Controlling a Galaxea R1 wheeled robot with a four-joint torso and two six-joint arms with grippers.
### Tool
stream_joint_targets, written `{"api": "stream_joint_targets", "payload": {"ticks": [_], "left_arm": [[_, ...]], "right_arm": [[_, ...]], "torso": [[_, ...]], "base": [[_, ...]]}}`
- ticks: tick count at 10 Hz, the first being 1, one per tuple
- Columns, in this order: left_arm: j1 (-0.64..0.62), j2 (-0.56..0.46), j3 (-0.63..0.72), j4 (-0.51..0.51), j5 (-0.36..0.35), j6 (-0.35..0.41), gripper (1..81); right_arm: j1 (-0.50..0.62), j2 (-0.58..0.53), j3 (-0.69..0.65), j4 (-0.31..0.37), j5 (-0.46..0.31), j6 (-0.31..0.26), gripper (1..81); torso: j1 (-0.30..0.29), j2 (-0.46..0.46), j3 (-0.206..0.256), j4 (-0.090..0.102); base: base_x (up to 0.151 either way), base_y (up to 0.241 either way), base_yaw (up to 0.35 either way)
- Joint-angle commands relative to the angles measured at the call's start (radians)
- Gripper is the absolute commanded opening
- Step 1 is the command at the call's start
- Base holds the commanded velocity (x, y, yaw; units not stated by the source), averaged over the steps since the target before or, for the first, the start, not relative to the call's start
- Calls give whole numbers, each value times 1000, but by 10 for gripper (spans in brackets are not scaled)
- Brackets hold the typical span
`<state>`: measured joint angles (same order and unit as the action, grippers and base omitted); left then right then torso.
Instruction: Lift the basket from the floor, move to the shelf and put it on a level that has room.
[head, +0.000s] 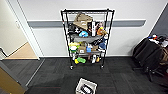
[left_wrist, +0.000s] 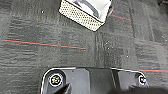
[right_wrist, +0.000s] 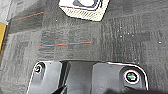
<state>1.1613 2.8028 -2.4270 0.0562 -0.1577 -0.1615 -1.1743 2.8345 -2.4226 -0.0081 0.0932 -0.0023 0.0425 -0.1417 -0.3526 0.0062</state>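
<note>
I see the rectangular cream woven wicker basket (head: 86, 86) with its white cloth lining sitting on the dark charcoal carpet-tile floor (head: 120, 77), just ahead of my base and well short of the tall black wire rack shelf (head: 87, 37) against the wall. Both wrist cameras look down at the basket from a distance, so neither arm touches it. I cannot tell whether either gripper is spread or pressed together.

My worries: the basket sits skewed to my base, so an uneven two-sided grab could tip it and spill whatever dark object lies inside. The lower tiers look crammed; the top wire-grid level (head: 87, 11) seems free, yet it is high, and a short reach could catch its edge.
</note>
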Motion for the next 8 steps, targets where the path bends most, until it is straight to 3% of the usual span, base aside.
{"api": "stream_joint_targets", "payload": {"ticks": [1, 8], "left_arm": [[-61, -20, 9, -1, 33, -1, 811], [-50, -18, 11, 1, 32, -1, 811]], "right_arm": [[63, -7, 5, 2, -43, 1, 811], [49, -2, -4, 5, -44, 1, 811]], "torso": [[0, 0, 0, 0], [0, 0, 0, 0]], "base": [[111, 0, 0], [113, 0, 0]]}}
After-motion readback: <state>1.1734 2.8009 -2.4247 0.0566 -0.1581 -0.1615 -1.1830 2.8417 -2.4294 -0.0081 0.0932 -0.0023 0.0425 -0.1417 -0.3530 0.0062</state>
